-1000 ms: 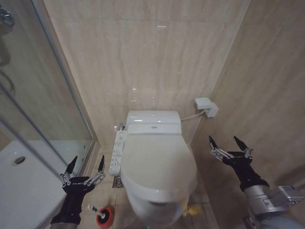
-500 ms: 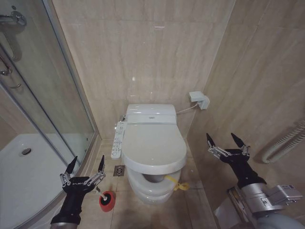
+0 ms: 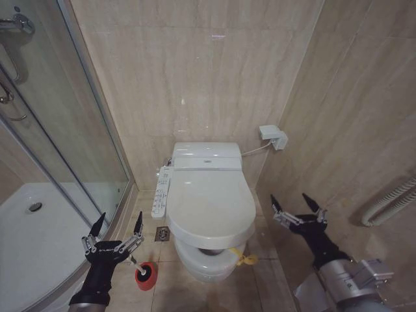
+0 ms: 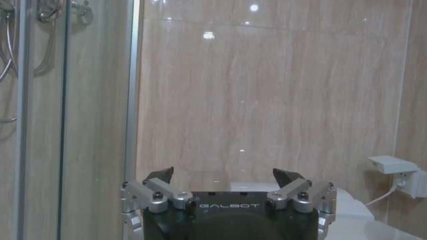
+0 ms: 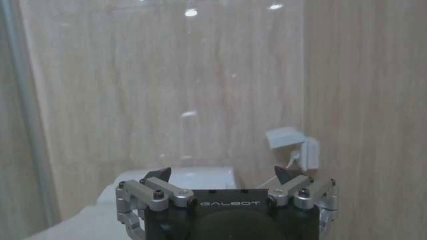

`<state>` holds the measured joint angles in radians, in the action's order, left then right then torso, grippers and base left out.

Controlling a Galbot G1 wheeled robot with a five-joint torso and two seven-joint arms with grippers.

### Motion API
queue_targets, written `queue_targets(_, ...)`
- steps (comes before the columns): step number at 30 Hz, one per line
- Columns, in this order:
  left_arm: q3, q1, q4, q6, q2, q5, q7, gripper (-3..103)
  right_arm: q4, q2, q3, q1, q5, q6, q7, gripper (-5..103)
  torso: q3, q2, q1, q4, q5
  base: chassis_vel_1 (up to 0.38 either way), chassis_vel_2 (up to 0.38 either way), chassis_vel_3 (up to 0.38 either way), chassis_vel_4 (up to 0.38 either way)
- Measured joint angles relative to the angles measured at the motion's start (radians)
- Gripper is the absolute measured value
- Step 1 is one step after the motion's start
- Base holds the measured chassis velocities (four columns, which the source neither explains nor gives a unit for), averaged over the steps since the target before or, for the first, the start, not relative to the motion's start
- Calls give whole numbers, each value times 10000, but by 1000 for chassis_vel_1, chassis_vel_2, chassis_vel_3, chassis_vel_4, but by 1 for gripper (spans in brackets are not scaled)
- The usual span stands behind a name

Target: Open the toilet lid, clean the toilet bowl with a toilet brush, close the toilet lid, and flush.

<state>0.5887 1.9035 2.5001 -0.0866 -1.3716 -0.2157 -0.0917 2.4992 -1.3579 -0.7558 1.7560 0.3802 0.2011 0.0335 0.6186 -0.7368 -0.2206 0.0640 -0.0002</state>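
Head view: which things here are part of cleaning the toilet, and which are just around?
For the job:
- lid, partly open
- bowl
- brush in its red holder
- left gripper, open
- right gripper, open

Just around:
- shower tray
- glass screen
- wall socket
- floor drain

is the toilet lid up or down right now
Neither fully up nor fully down. The toilet lid is tilted over the toilet bowl, only partly covering its opening, with only the bowl's front showing beneath it. Neither open gripper touches it.
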Motion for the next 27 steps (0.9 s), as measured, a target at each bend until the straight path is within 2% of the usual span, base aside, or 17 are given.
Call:
queue_targets(2,1,0,0,0,0,0,0,100,-6,-152,17,81,-280,-116,269,100,0,0,0,0,2,0,0,0,0)
queue_targets(5,0,0,0,0,0,0,0,100,-424,-491,-24,218,-1169,-944,694,100,0,0,0,-1,4,0,0,0,0)
queue_targets(9,0,0,0,0,0,0,0,100,-438,-537,-212,227,-1069,-947,732,100,0,0,0,-1,0,0,0,0,0)
queue_targets(10,0,0,0,0,0,0,0,100,-525,-581,-371,213,-1055,-1022,1051,100,0,0,0,-1,1,0,0,0,0)
queue_targets(11,0,0,0,0,0,0,0,100,-525,-581,-371,213,-1055,-1022,1051,100,0,0,0,-1,1,0,0,0,0)
queue_targets(13,0,0,0,0,0,1,0,100,-820,-637,-761,197,-1018,-1358,1859,100,0,0,0,-1,2,0,0,0,0)
queue_targets(14,1,0,0,0,0,0,0,100,-949,-641,-1072,237,-893,-1493,2500,100,0,0,0,-2,4,0,0,0,0)
queue_targets(15,1,0,0,0,0,0,0,100,-962,-632,-1189,282,-739,-1475,2719,100,0,0,0,-1,3,0,0,0,0)
queue_targets(19,0,0,0,0,0,0,0,100,-953,-556,-1411,286,-17,-1057,2821,100,0,0,0,-2,3,0,0,0,0)
queue_targets(26,0,0,0,0,0,0,0,100,-1035,-330,-1879,147,449,-861,2868,100,0,0,0,-1,2,0,0,0,0)
queue_targets(27,1,0,0,0,0,0,0,100,-992,-337,-1882,131,442,-796,2639,100,0,0,0,-2,4,0,0,0,0)
